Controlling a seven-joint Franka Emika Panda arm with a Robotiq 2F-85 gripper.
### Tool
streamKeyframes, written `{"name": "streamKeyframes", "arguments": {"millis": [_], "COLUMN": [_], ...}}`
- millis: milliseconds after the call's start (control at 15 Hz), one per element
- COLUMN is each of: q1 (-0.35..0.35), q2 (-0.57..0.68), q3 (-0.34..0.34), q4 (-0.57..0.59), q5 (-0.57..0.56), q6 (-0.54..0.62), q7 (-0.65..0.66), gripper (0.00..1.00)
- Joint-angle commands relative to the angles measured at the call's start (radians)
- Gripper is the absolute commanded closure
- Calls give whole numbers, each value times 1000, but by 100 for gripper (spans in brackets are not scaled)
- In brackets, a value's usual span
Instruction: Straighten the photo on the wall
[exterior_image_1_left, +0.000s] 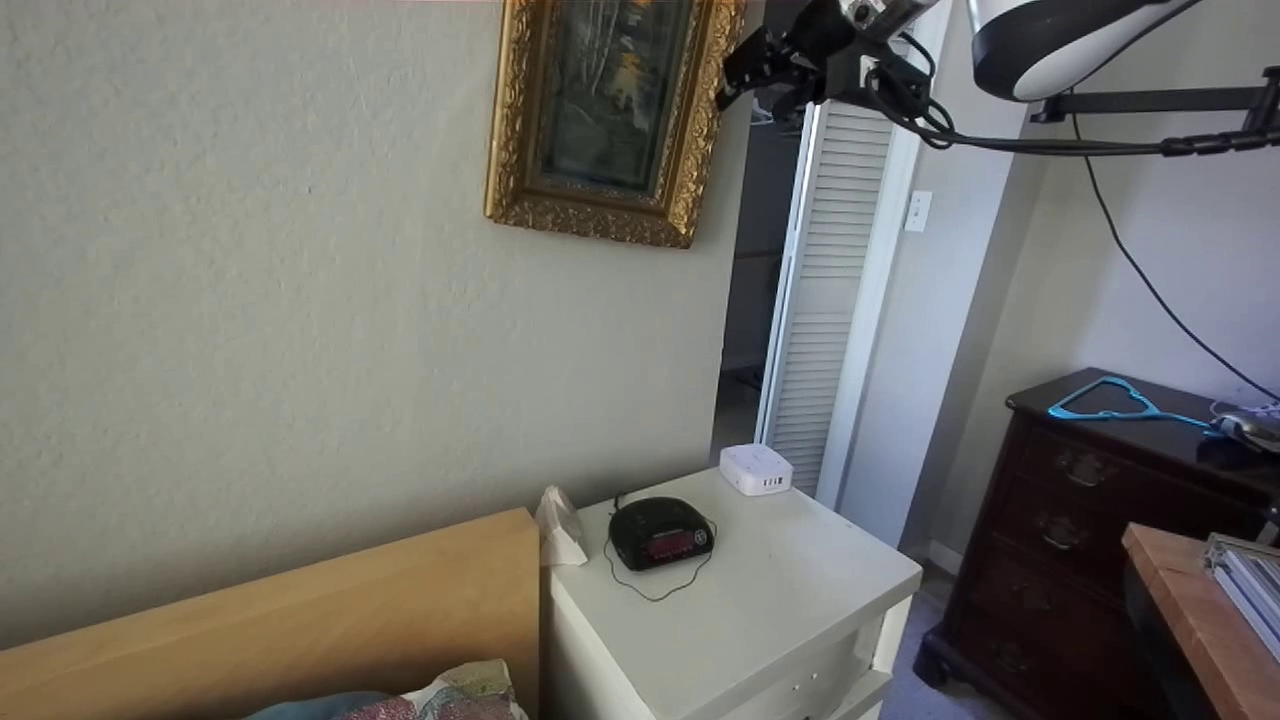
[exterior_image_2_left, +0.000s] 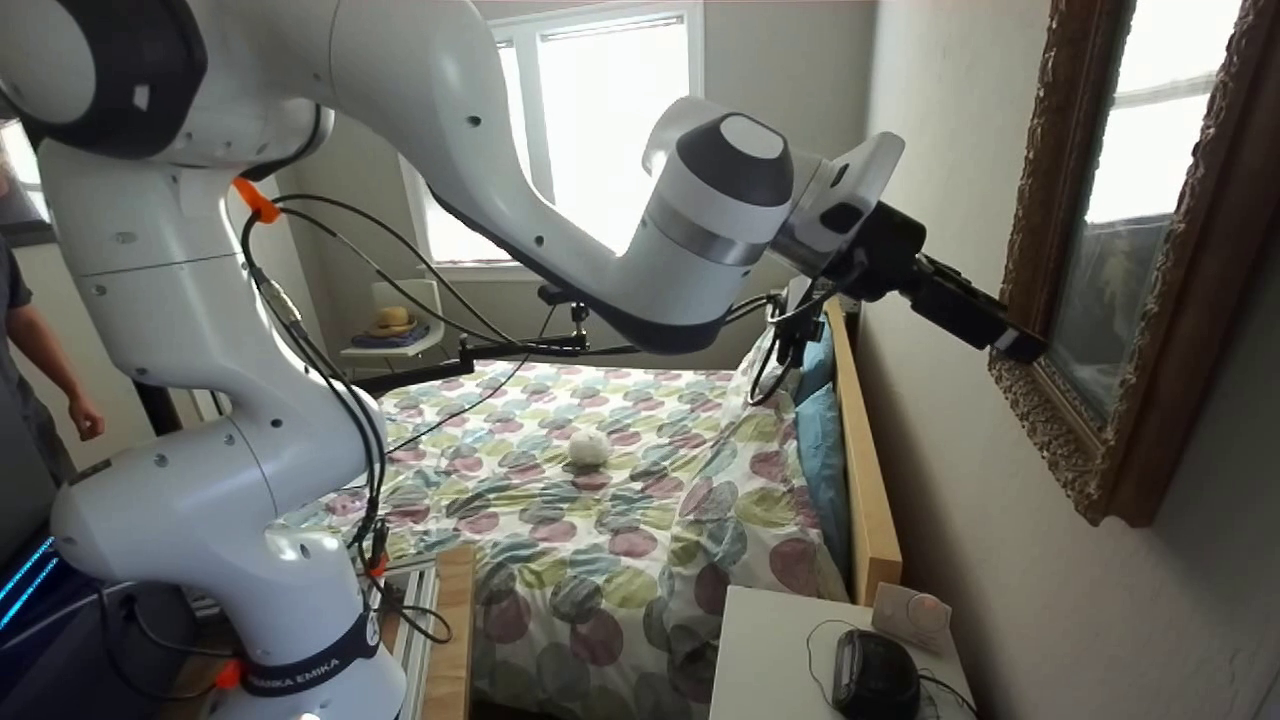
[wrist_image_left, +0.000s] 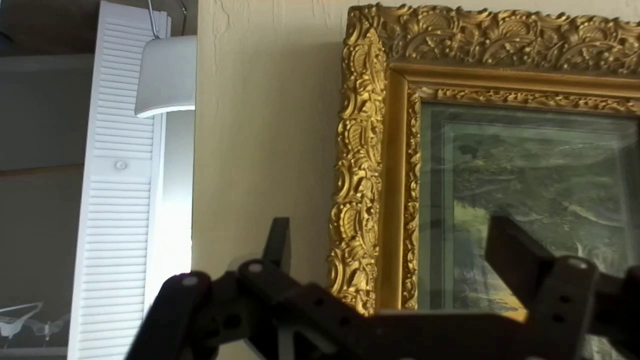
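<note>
The photo in its ornate gold frame (exterior_image_1_left: 612, 110) hangs tilted on the pale wall (exterior_image_1_left: 250, 300); its top is cut off in an exterior view. The photo also shows edge-on at the right in an exterior view (exterior_image_2_left: 1115, 300), with window glare on its glass. In the wrist view, which stands upside down, one frame corner and part of the photo (wrist_image_left: 480, 165) show. My black gripper (exterior_image_1_left: 742, 82) is at the frame's side near the closet. It is open (wrist_image_left: 387, 225): one finger lies over bare wall, the other over the glass. I cannot tell if it (exterior_image_2_left: 1020, 345) touches.
A white nightstand (exterior_image_1_left: 770, 590) below holds a black alarm clock (exterior_image_1_left: 660, 530) and a white box (exterior_image_1_left: 756, 470). A wooden headboard (exterior_image_1_left: 300, 610) stands against the wall. A louvered door (wrist_image_left: 120, 215) is beside the wall's edge. Cables (exterior_image_1_left: 1050, 148) hang from the arm.
</note>
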Motion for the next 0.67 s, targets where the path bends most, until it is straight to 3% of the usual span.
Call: {"name": "streamKeyframes", "arguments": {"millis": [0,600], "q1": [-7,21], "q2": [88,227], "q3": [19,7], "q4": [90,208], "q5": [-110,-259], "q6": [-50,-102], "q7": [104,227], "gripper": [0,0]}}
